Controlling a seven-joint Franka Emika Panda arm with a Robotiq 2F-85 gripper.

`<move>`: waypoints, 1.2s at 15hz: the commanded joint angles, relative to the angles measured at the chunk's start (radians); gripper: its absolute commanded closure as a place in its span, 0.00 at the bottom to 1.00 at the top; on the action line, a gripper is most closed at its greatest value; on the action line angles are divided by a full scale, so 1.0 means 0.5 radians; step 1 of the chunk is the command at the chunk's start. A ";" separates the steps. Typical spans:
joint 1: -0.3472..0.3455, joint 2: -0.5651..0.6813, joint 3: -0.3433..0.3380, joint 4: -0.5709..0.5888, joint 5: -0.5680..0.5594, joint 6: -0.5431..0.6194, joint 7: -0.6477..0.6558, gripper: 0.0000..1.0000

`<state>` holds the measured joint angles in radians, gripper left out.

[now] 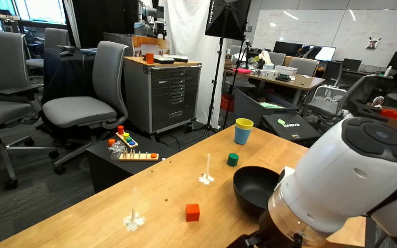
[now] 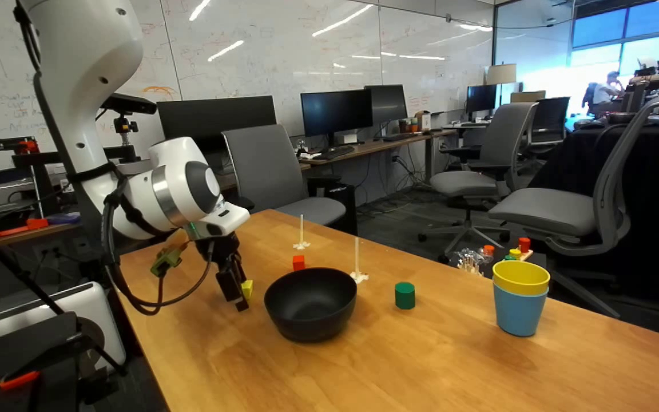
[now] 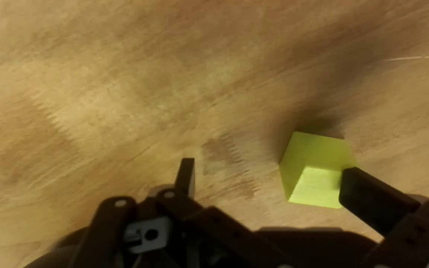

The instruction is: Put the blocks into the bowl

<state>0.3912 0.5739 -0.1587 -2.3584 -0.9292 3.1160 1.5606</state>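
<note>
In an exterior view, at left, the jaws are spread wide, low over the table (image 2: 375,360); a yellow block (image 2: 247,288) is seen just beside them (contact cannot be told). A red-orange block (image 2: 298,263) is set beyond the black bowl (image 2: 310,310); farther right, a green block (image 2: 404,296) is followed by stacked cups (image 2: 520,306).

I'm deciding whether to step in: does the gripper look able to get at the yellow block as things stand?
Probably yes: the gripper is open, and in the wrist view the yellow block shows between its fingers, nearer one, with no obstacle in sight. Whether that finger touches it is unclear.
</note>
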 commanded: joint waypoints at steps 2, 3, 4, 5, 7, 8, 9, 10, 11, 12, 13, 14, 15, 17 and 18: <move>0.025 0.052 -0.005 0.038 0.013 0.068 0.049 0.00; -0.005 0.033 0.029 0.020 0.030 0.073 0.032 0.00; -0.037 0.013 0.065 0.003 0.047 0.077 0.013 0.00; -0.057 -0.005 0.090 -0.008 0.059 0.086 0.004 0.00; -0.106 -0.032 0.150 -0.028 0.078 0.113 -0.009 0.00; -0.132 -0.043 0.182 -0.034 0.082 0.125 -0.014 0.00; -0.153 -0.048 0.207 -0.037 0.084 0.132 -0.014 0.00; -0.172 -0.050 0.230 -0.039 0.082 0.142 -0.013 0.00; -0.185 -0.050 0.243 -0.038 0.076 0.150 -0.008 0.00; -0.199 -0.047 0.257 -0.035 0.072 0.151 -0.007 0.00; -0.195 -0.043 0.249 -0.028 0.061 0.154 -0.001 0.00; -0.200 -0.040 0.251 -0.024 0.058 0.153 0.000 0.00; -0.200 -0.037 0.245 -0.019 0.055 0.152 0.002 0.00; -0.151 -0.031 0.179 0.013 0.048 0.173 0.044 0.00; -0.128 -0.023 0.144 0.034 0.049 0.182 0.064 0.00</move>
<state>0.3090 0.5733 -0.0546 -2.3550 -0.9075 3.1789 1.5646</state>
